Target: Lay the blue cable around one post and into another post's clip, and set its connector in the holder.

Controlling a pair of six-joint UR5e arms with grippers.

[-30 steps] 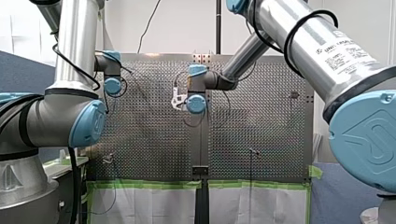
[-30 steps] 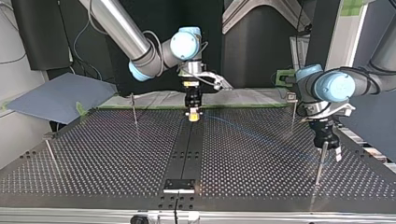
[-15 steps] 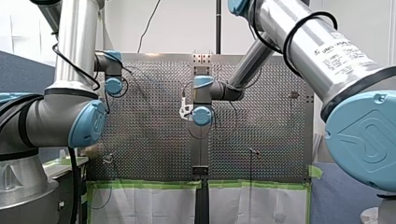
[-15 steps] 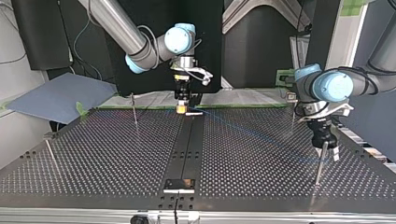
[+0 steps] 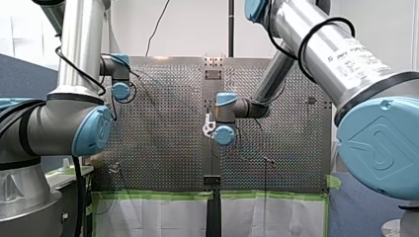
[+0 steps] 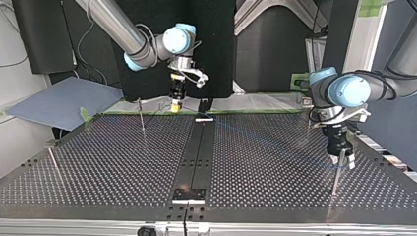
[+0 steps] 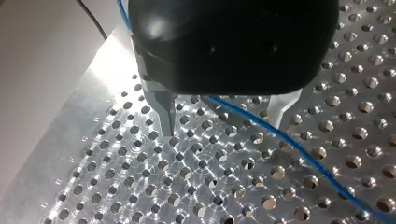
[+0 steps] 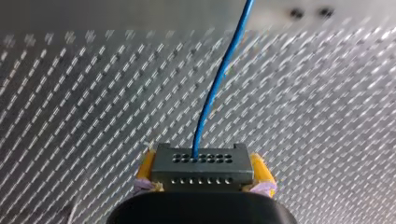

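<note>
Change: my right end effector (image 6: 174, 103) swings off the worktop's (image 6: 108, 162) black centre strip, toward the top view's left and far edge.
Right grip: yellow pads closed on the connector (image 8: 201, 165), with the blue cable (image 8: 212, 98) trailing from its face.
Left end effector (image 7: 224, 116): fingers apart with the cable running loose between them, beside a post (image 6: 336, 177); it has hardly shifted.
Meaning: the right arm is probably drawing the cable taut for routing; the connector is not yet set in a holder.

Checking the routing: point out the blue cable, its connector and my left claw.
blue cable (image 8: 212, 93), right wrist view, mid-run.
connector (image 8: 201, 169), right wrist view, holed face.
left claw (image 7: 224, 130), left wrist view, between fingertips.
</note>
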